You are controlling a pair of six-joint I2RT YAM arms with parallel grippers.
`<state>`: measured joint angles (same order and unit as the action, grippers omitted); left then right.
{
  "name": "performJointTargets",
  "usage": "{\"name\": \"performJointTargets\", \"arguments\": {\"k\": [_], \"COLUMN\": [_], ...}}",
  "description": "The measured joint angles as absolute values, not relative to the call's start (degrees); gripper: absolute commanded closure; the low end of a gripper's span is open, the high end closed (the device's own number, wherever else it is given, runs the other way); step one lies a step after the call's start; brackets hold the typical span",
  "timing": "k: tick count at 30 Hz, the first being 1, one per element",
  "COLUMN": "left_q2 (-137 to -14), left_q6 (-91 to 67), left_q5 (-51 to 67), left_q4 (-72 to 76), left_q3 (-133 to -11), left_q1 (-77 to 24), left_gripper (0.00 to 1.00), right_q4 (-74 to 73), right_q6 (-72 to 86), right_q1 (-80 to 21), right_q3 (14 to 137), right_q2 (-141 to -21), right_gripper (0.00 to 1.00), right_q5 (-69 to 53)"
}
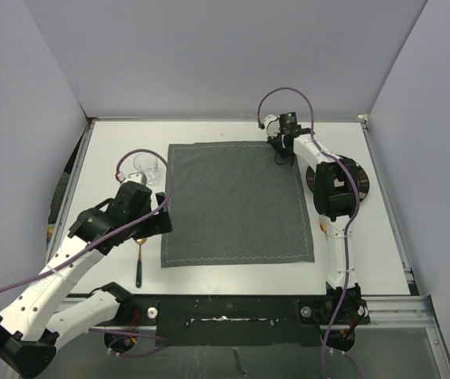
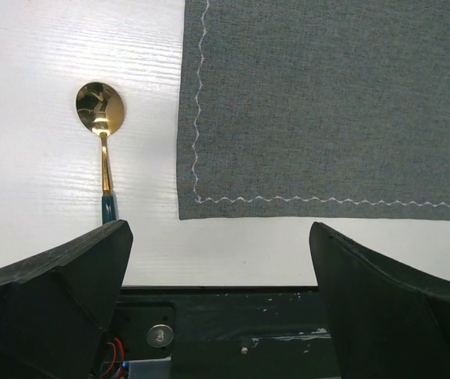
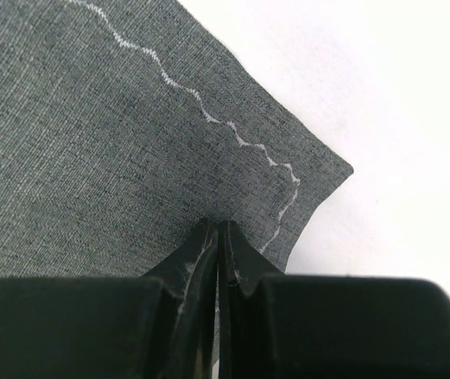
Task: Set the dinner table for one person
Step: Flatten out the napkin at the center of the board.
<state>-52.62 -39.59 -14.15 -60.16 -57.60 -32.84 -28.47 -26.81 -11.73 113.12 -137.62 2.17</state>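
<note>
The white dinner table point(image 1: 114, 134) carries a dark grey stitched placemat point(image 1: 233, 201) in its middle. My right gripper point(image 1: 282, 160) is at the mat's far right corner. In the right wrist view its jaws point(image 3: 218, 227) are shut, tips pinched into the placemat point(image 3: 91, 142) just inside the stitching, and the corner curls slightly. A gold spoon point(image 1: 140, 259) with a dark handle lies left of the mat's near left corner. My left gripper point(image 1: 162, 217) hovers above it, wide open and empty point(image 2: 219, 233); the spoon point(image 2: 101, 126) lies on the table point(image 2: 35, 158).
A clear glass point(image 1: 148, 167) stands left of the mat's far left corner, just beyond my left arm. A dark round dish point(image 1: 354, 189) sits right of the mat, largely hidden under my right arm. Grey walls close in the table; a black rail point(image 1: 233, 312) runs along its near edge.
</note>
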Motion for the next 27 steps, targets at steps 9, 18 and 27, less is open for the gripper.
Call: {"name": "performJointTargets", "arguments": {"k": [9, 18, 27], "left_q2": [-53.8, -54.3, -54.3], "left_q6": [-39.1, -38.5, -38.3], "left_q5": [-12.8, -11.8, -11.5], "left_q4": [-58.5, -56.8, -56.8], "left_q3": [-57.5, -57.3, -56.8], "left_q1": [-32.4, -32.0, -31.4], "left_gripper": [0.02, 0.02, 0.02], "right_q4": [-27.8, -27.0, -27.1], "right_q6": [-26.1, -25.9, -26.1], "right_q1": [-11.6, -11.6, -11.6], "right_q3": [106.9, 105.1, 105.1], "right_q2": [-133.7, -132.7, -132.7], "right_gripper": [1.00, 1.00, 1.00], "right_q5": [2.1, 2.0, 2.0]}}
